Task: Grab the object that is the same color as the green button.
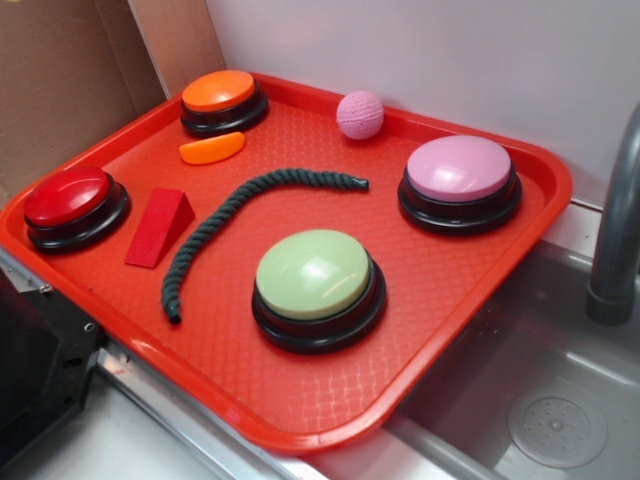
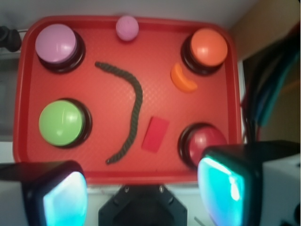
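**Rope untouched, pincer raised above the tray**

Rope (image 2: 133, 110) of dark green twisted cord is seen lying flat on the red tray (image 2: 28, 155), ahead of the pincer (image 2: 141, 193) and slightly toward its left finger. It runs in a loose curve from a near end, just in front of the pincer, to a far end beyond it, near the pink button (image 2: 56, 43). The pincer is held high with its two fingers wide apart, and nothing is held between them.

The rope is judged to be light, soft and limp, so sagging on either side of the pinch is to be expected. Its twisted strands should offer good friction. A hold near the middle of the curve is advised, with the fingers set across the strand; there the tray is bare on both sides, whereas the near stretch lies close beside the red wedge (image 2: 155, 134).

The green button (image 2: 60, 122), a smooth pale dome on a black base, sits to the pincer's left. Orange and red buttons are placed on the right side, with an orange crescent (image 2: 182, 79) beside the former. A small pink ball (image 2: 127, 27) with a dimpled surface rests at the far rim. The tray floor is finely textured plastic.
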Motion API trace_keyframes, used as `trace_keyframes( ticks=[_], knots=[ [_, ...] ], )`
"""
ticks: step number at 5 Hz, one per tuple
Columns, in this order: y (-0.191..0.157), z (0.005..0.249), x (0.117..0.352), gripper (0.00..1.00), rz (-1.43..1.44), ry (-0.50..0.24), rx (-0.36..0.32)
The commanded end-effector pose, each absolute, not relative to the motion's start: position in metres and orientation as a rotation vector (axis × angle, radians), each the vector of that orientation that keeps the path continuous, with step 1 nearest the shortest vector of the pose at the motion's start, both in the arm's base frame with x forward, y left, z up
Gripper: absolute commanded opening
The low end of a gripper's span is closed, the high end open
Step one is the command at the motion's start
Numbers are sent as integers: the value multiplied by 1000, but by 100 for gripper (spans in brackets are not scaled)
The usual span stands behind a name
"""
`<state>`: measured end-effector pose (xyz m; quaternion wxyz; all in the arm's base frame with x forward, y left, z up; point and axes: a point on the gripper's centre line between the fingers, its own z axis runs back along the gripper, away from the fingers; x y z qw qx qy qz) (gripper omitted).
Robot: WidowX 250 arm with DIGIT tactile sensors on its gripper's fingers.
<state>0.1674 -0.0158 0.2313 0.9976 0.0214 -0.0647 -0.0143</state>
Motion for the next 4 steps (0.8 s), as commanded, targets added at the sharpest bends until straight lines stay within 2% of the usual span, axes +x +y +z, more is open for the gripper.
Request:
trace_keyframes(
  ticks=[1,2,3,4],
  knots=[
    [-20,202,222,100,-32,-123,96],
    [-27,181,238,100,-12,-53,129],
    [-19,159,252,100,20,9,161],
    [-3,131,261,100,46,46,260]
  ],
)
